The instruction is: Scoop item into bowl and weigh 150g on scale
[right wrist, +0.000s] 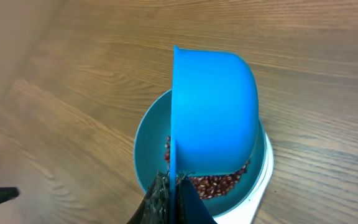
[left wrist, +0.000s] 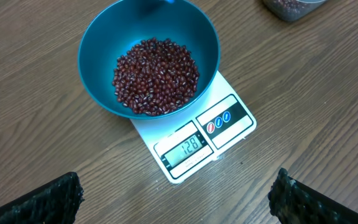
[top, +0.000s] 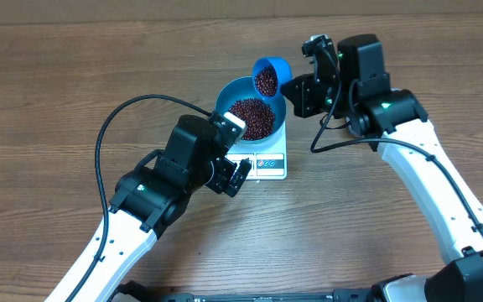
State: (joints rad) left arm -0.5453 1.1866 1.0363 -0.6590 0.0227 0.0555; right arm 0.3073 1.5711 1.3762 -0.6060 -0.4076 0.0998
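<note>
The blue bowl stands on the white kitchen scale, a little above the middle of the overhead frame, on the wooden table. Inside the bowl lies a loose heap of small red-brown beans, and it covers the bottom.

In the left wrist view the bowl is in the upper middle of the frame, with the beans in it. The scale comes out from under it toward the lower right. The display shows 128, and next to it are 3 round buttons. At the upper right edge of this frame a clear tub with more beans is partly visible.

The left gripper is at the left edge of the scale in the overhead frame and does not touch it. Its jaws stand wide apart with nothing between them. In its own view, the left gripper has 1 dark finger in each lower corner.

The right gripper comes in from the upper right, and its jaws are pressed together on the handle of the blue scoop. The scoop is over the upper right rim of the bowl, tilted, and it has beans inside.

In the right wrist view the scoop shows its smooth underside and hides most of the bowl. A few beans and the scale are visible below it. The right gripper is at the lower edge.
</note>
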